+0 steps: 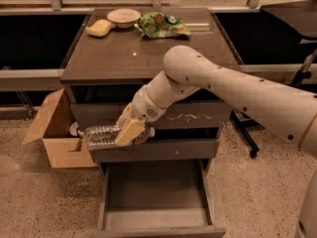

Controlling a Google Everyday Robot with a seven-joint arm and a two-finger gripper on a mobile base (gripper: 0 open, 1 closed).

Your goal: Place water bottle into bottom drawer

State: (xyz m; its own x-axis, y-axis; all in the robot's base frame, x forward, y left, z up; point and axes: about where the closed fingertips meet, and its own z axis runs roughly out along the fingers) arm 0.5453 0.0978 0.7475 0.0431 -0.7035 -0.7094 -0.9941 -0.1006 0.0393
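The water bottle (100, 136), clear and ribbed, lies sideways in my gripper (128, 129), its free end pointing left. The gripper's pale fingers (129, 132) are shut on it. It hangs in front of the middle drawer front (163, 150), above the left side of the bottom drawer (157, 217). The bottom drawer is pulled out, and its flat grey floor (157, 192) shows with nothing in it. The top drawer front (198, 117) bears white scratches and is closed.
On the cabinet top (143, 48) sit a green snack bag (162, 25), a white bowl (123, 17) and a yellow sponge (100, 28). An open cardboard box (55, 132) stands on the floor left of the cabinet. A dark chair base (247, 133) is at right.
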